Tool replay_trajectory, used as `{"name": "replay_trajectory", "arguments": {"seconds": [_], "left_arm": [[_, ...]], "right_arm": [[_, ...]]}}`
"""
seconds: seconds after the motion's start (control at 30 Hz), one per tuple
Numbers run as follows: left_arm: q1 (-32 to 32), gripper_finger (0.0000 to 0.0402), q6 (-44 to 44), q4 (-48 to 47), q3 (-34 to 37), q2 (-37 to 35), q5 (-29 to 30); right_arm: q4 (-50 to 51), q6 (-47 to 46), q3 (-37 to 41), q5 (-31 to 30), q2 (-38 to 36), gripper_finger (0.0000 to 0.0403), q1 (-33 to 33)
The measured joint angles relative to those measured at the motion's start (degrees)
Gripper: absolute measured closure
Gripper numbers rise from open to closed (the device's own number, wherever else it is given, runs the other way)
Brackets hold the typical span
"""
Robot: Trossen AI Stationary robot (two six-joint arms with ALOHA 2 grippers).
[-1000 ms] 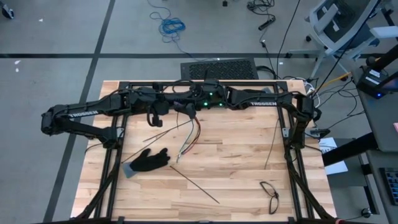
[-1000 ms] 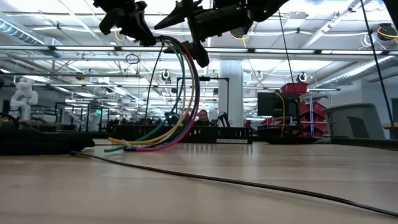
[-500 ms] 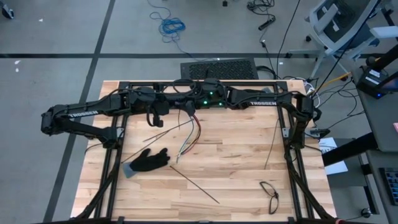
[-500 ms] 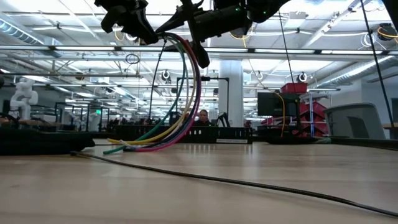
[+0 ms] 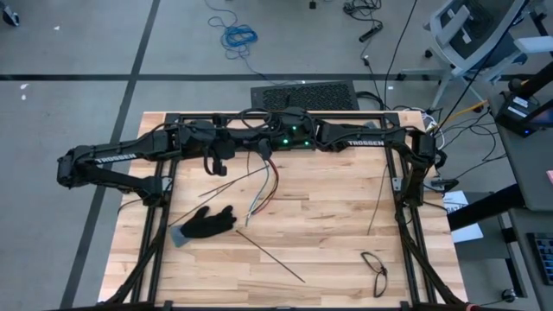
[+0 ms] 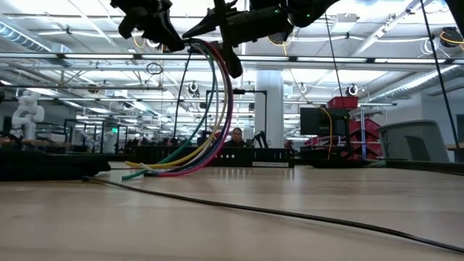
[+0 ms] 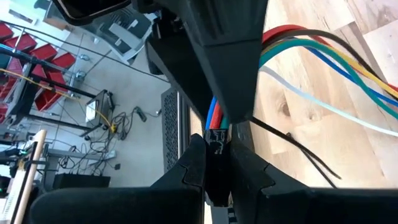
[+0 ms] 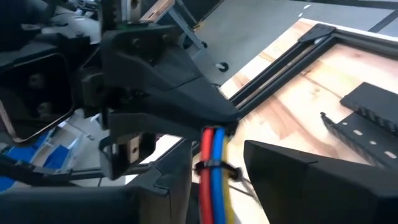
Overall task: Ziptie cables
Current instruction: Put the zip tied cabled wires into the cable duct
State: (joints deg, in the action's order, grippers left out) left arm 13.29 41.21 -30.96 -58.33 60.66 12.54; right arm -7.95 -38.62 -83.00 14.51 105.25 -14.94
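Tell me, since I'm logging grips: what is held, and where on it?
The left claw pinches the cables at their raised top end; the right claw straddles them just below, not yet gripping.

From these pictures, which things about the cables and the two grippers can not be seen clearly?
- High view: where the left gripper holds the cables is hidden under the arms.
- Low view: the right gripper is dark against the ceiling lights; its grip cannot be judged.
- Right wrist view: the zip tie circles the cables, but below it they are cut off by the picture edge.
- Left wrist view: the cable ends are cut off by the picture edge.
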Motion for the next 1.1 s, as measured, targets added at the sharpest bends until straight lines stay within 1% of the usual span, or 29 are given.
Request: {"name": "replay_trajectory", "arguments": {"seconds": [0.2,0.43,0.53,0.83,0.9,1.03,1.1], "left_arm": [[1.0,0.0360,0.1,0.1,0.0,0.0,1.2],[0.8,0.0360,0.0,-0.1,0.0,0.0,1.2],[0.8,0.0360,0.0,-0.4,0.0,0.0,1.2],[0.7,0.0360,-0.3,-1.1,0.0,0.0,1.0],[0.7,0.0360,-0.3,-1.1,0.0,0.0,1.0],[0.8,0.0360,-0.3,-1.1,0.0,0.0,1.1],[0.9,0.0360,-0.2,-1.1,0.0,0.0,1.2]], "right_arm": [[-0.4,-1.1,0.0,0.5,0.0,0.0268,0.0],[-0.7,-1.2,0.0,0.4,0.0,0.0310,0.0],[-0.9,-1.2,0.0,0.3,0.0,0.0321,0.0],[-1.3,-2.8,0.0,0.4,0.0,0.0312,-0.5],[-1.2,-2.7,0.0,0.3,0.0,0.0324,-0.5],[-1.2,-2.6,0.0,0.3,0.0,0.0363,-0.5],[-1.2,-2.7,0.0,0.3,0.0,0.0372,-0.5]]}}
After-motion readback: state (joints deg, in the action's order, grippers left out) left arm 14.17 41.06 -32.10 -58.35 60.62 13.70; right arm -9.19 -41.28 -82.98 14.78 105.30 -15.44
